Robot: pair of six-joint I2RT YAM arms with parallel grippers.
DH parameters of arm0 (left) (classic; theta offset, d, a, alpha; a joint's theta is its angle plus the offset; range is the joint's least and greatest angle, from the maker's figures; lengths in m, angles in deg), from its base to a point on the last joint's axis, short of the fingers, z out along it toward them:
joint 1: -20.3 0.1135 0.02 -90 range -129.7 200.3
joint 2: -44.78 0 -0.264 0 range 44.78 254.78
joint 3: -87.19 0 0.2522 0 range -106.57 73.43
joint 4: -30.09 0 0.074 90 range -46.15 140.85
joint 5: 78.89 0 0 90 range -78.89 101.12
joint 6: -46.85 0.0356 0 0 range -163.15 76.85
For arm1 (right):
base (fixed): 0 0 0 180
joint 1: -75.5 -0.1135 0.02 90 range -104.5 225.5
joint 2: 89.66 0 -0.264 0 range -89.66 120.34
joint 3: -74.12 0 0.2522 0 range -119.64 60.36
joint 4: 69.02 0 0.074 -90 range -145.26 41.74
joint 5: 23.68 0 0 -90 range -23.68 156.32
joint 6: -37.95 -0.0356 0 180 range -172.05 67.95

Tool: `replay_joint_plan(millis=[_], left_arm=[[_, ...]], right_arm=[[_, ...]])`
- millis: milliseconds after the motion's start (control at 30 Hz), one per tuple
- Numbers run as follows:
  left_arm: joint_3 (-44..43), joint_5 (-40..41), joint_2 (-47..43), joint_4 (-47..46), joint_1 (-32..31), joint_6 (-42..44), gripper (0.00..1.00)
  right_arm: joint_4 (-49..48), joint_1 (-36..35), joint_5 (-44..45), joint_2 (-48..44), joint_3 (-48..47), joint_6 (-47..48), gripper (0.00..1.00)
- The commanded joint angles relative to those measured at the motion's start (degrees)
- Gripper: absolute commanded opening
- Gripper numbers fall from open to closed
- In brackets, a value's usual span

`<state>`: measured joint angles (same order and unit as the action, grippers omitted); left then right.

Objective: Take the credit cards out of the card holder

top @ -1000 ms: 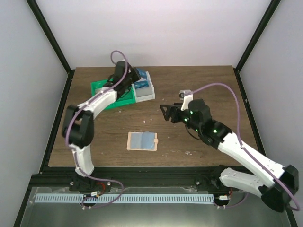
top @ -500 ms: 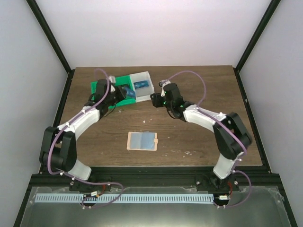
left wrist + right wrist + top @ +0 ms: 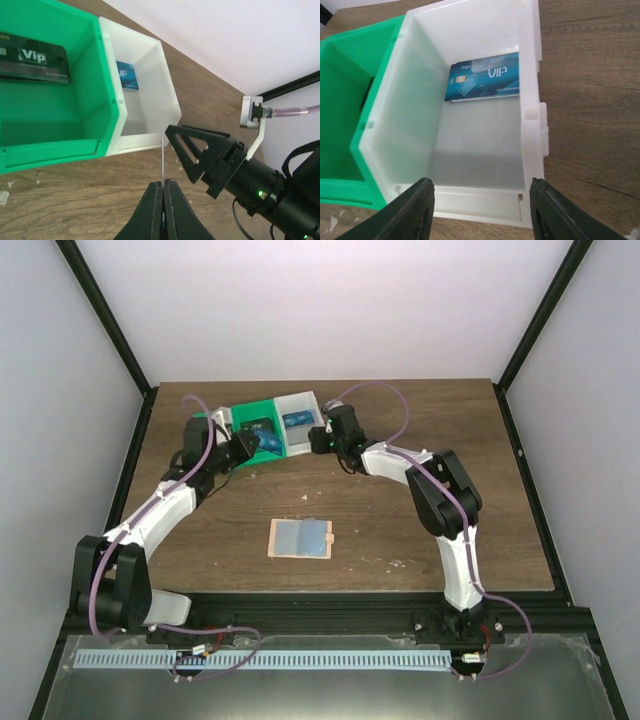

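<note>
**At Table Centre, a Holder Stripped of Cards**

Toward 6 o'clock on the table [image 3: 480, 470], the holder [image 3: 300, 538] lay flat and alone, where it had lain a second before, with no card showing in it. At its 11 o'clock the blue card [image 3: 485, 77] lay in the white tray [image 3: 532, 115] and the dark card [image 3: 35, 60] in the green tray [image 3: 95, 75], the trays touching side by side.

The left gripper [image 3: 163, 186] was pinched tight on a thin sheet seen edge-on, most likely the third card [image 3: 163, 150], its colour hidden. Within that second the left arm had drawn back toward 9 o'clock and the right arm had swung in from 3 o'clock. The right gripper [image 3: 481, 184] hung with jaws apart over the white tray's near wall, holding nothing. Extraction looked finished, with only the last drop left.

Both tools crowded the trays' near edge, the card's tip just beside a right finger. Bare wood lay open from 3 to 6 o'clock.
</note>
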<state>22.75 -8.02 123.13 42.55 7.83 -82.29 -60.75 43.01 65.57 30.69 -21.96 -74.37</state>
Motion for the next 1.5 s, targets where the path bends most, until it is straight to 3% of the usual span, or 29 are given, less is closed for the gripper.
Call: replay_joint_plan(millis=[0,100,367,667,1167,1467], left_arm=[[1.99,-2.01,-0.68,-1.19,-0.04,0.12,0.00],[2.66,-2.03,-1.07,-1.34,-0.05,0.17,0.00],[3.33,-1.70,-2.62,-1.41,-0.06,0.74,0.00],[2.28,-0.85,-2.08,-1.16,0.01,1.25,0.00],[0.69,-1.99,3.54,-6.85,-0.09,-3.80,0.00],[-1.40,1.34,7.52,-12.01,-1.85,-3.43,0.00]], right_arm=[[1.77,0.85,2.08,2.15,-4.09,1.31,0.58],[1.90,0.95,2.96,3.10,-5.01,1.52,0.60],[3.23,1.03,0.27,4.55,-7.31,2.15,0.32],[3.63,0.95,-2.89,0.24,-3.30,-0.68,0.19],[1.61,-1.57,-4.72,-7.68,9.19,-8.58,0.19],[2.27,-0.56,-3.31,-10.39,8.60,-3.39,0.47]])
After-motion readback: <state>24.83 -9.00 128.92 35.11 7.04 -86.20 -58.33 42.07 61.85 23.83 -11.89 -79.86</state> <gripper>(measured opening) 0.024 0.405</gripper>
